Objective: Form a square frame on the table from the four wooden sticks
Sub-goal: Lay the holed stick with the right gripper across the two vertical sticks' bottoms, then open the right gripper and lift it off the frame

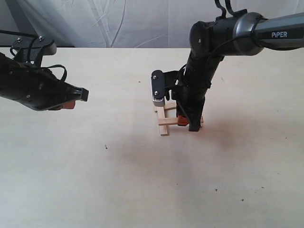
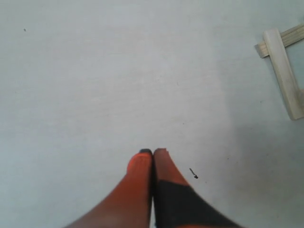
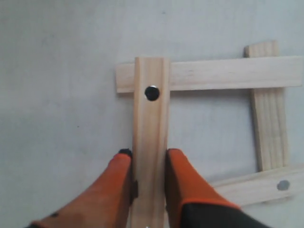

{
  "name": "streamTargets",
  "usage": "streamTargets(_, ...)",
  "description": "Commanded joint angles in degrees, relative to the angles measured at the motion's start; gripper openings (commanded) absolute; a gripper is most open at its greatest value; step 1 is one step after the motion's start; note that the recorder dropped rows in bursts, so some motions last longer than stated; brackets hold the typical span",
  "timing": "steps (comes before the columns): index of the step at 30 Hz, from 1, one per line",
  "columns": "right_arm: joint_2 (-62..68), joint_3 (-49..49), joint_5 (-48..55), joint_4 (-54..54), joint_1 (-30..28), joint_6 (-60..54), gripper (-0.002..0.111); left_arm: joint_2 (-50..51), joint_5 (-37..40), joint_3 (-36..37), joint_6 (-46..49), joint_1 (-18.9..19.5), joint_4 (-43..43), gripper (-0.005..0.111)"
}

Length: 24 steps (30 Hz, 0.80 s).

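Note:
The pale wooden sticks lie as a small square frame [image 1: 166, 121] on the cream table [image 1: 95, 180], right of centre. My right gripper [image 3: 149, 156] points down over the frame and is shut on one wooden stick [image 3: 151, 114] with a dark hole; this stick lies across the end of a second stick [image 3: 228, 73]. A third stick [image 3: 268, 128] and a fourth stick [image 3: 261, 186] close the square. My left gripper [image 2: 153, 153] hovers over bare table at the left, shut and empty. A corner of the frame [image 2: 284, 66] shows in the left wrist view.
A white curtain [image 1: 118, 21] hangs behind the table's far edge. The right arm [image 1: 209, 52] stands over the frame and hides its right side in the exterior view. Small dark specks [image 1: 105, 147] dot the table.

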Motion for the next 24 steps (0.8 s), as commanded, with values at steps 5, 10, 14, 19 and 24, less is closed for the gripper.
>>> streamTargets(5,0.8,0.31,-2.6,-0.51,-0.23,-1.27,0.0,-0.51,-1.52,0.23,0.15,-0.41,-0.87,0.0)
streamTargets(10,0.8,0.31,-2.52,-0.51,-0.23,-3.62,0.028,-0.51,-1.63,0.23,0.15,-0.41,-0.87,0.0)
streamTargets(14,0.8,0.31,-2.61,-0.51,-0.23,-3.62,0.034,-0.51,-1.63,0.23,0.15,-0.41,-0.87,0.0)
streamTargets(19,0.5,0.31,-1.87,-0.51,-0.23,-3.62,0.034,-0.51,-1.63,0.23,0.15,-0.41,-0.87,0.0)
streamTargets(24,-2.55,0.31,1.07,-0.51,-0.23,-0.12,0.034,-0.51,-1.85,0.23,0.15,-0.41,-1.11,0.0)
